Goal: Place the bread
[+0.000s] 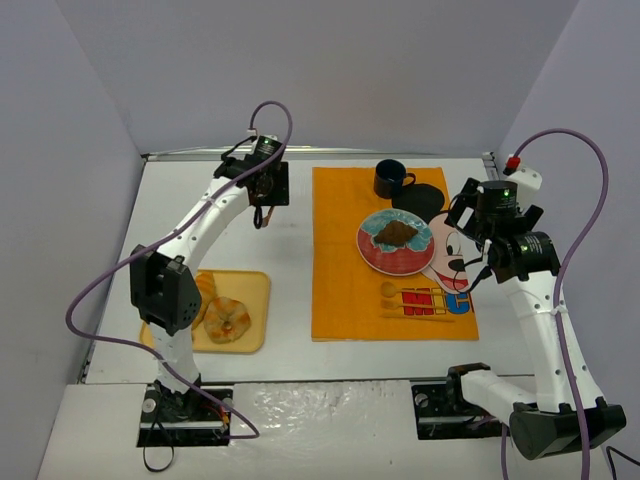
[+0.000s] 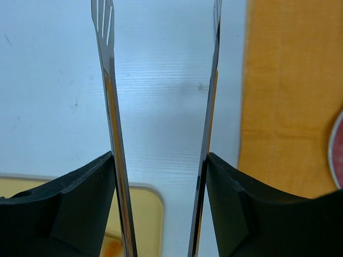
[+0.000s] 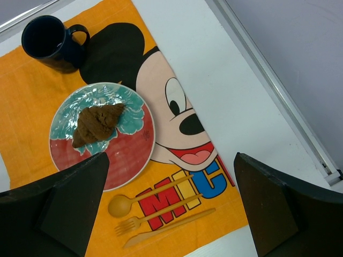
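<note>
Bread [image 3: 98, 123]: rested on the plate [image 3: 128, 163].
Left gripper [image 2: 159, 160]: clamped empty tongs [image 2: 110, 107] left of plate; I'd withdraw high.
Right gripper [image 3: 171, 214]: stood apart, empty.

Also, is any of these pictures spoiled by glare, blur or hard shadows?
Top external view: even light, soft shadows, a bright sheen on the table near the arm bases. Left wrist view: the metal tongs mirror orange and yellow; the table behind looks soft. Right wrist view: the bread and plate are sharp; the dark fingers show little detail.
</note>
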Motion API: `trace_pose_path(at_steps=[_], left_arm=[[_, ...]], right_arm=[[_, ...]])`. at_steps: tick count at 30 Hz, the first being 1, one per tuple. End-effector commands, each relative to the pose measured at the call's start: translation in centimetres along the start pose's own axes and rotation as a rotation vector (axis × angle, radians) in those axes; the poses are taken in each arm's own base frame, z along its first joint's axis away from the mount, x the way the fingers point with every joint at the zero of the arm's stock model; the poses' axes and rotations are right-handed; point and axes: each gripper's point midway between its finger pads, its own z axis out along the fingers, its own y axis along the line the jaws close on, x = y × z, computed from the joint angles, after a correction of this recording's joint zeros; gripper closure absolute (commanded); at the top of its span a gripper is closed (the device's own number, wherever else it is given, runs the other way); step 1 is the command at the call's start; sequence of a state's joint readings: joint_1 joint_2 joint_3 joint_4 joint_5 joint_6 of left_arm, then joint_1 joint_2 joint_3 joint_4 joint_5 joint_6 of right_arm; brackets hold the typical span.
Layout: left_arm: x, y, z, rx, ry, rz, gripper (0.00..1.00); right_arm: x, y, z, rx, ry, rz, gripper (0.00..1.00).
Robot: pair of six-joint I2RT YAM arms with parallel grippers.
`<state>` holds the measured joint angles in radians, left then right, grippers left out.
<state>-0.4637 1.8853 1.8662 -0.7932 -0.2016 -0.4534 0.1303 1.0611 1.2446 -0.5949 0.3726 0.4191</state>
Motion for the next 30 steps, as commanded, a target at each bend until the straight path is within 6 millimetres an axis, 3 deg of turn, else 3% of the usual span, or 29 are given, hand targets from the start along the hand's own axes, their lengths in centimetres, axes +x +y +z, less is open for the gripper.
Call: trace_pose_path(at_steps=[1,5,14,19,30], left_arm=[[-1.9,2.0,0.5,0.013,-0.057,-0.097,0.4],[-0.6,4.4,4.7,-0.04,0.004,-0.133,0.4],[1.8,5.0,10.1,-0.038,0.092,-0.189,0.38],[3.0,4.9,11.2,-0.036,0.125,-0.2,0.28],[6.0,5.1,12.4,-0.049,0.197,-0.205,0.18]], right_arm=[[-1.1,0.4,0.0,-0.017,-0.028,0.021,0.0],[-0.9,0.6,0.1,-0.028,-0.021,0.019,0.0],[-0.5,0.7,-0.1,-0.044,-0.012,0.01,0.0],[-0.4,0.6,-0.1,-0.041,-0.013,0.003,0.0],[0.1,1.1,0.2,-0.06,0.012,-0.005,0.0]])
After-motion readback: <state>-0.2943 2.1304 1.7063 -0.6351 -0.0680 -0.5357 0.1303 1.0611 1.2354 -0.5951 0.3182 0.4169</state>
